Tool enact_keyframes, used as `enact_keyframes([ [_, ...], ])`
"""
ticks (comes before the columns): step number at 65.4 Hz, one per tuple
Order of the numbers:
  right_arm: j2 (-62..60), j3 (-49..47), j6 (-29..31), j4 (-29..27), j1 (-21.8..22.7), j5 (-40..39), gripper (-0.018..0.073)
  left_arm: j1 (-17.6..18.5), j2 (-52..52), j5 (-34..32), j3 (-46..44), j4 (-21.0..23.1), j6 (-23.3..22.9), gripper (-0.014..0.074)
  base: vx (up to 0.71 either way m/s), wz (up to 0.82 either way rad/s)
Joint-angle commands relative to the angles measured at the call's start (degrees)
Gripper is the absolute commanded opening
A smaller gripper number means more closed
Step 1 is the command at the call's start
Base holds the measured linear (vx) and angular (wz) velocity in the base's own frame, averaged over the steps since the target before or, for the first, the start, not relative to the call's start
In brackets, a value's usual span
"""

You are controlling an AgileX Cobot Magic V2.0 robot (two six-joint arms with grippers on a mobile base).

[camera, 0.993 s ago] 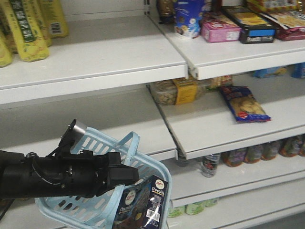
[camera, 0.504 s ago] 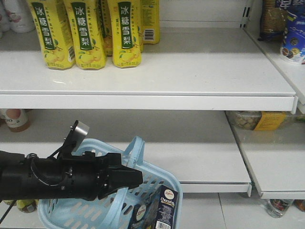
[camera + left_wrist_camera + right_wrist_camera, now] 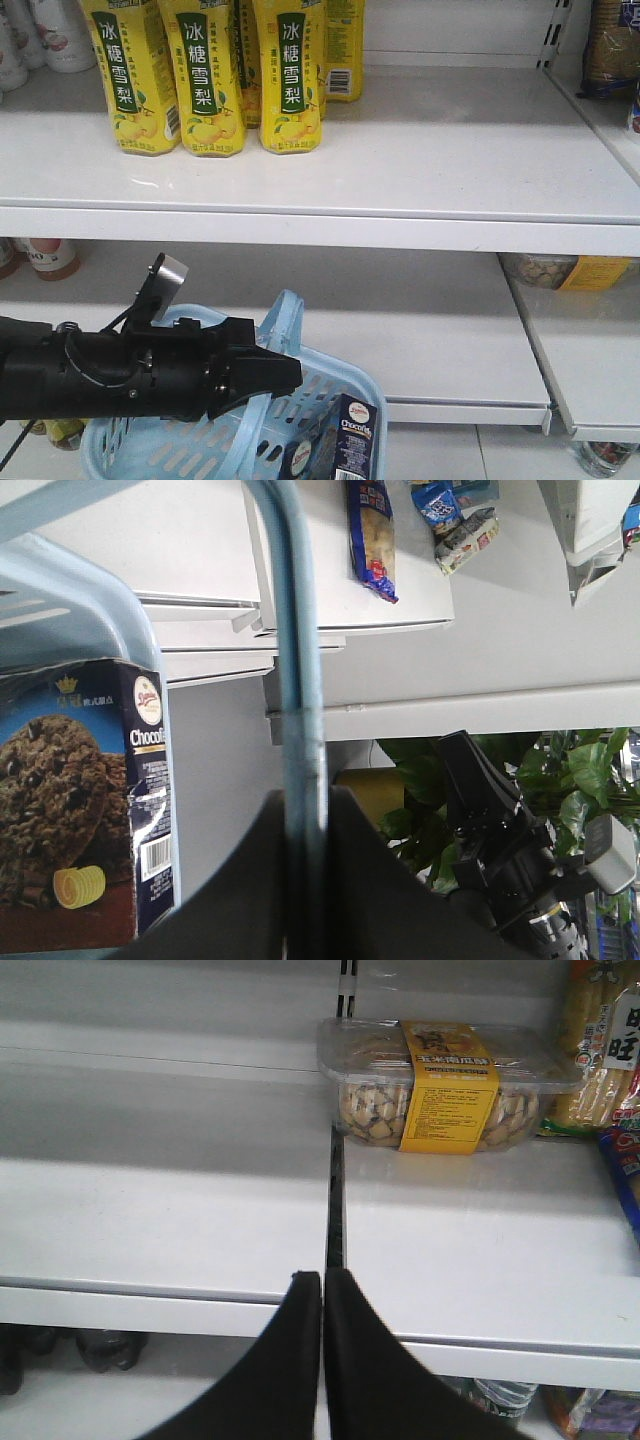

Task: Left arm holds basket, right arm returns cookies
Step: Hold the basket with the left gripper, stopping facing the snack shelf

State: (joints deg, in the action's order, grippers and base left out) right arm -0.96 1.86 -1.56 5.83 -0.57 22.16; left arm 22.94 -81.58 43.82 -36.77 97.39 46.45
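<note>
Between the shut fingers of the left gripper (image 3: 303, 805) sits the loop handle (image 3: 297, 630) of the basket (image 3: 330, 392); the cookie carton (image 3: 85, 800) stands just beside them. The right gripper (image 3: 323, 1295), 2 fingers pressed together and empty, could topple the carton if it reaches in closed.

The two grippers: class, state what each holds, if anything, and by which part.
The left gripper clamps the pale blue plastic slotted basket by its flat loop handle. The right gripper is shut on nothing.

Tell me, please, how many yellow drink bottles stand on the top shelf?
5 yellow drink bottles: three in front, left, middle, right; two partly hidden behind. More may stand unseen.
</note>
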Motion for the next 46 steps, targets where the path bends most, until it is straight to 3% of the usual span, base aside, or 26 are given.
enact_keyframes([
  [1,-0.3,-0.3,0.6,0.4,-0.1,-4.3,-0.0003,0.1,2.0,0.0,-1.6,4.3,2.7,-0.0006,0.00,-0.01],
  [46,-0.3,-0.3,0.7,0.4,-0.1,-4.4,-0.0003,0.1,2.0,-0.1,-1.6,4.3,2.7,-0.0006,0.00,-0.01],
])
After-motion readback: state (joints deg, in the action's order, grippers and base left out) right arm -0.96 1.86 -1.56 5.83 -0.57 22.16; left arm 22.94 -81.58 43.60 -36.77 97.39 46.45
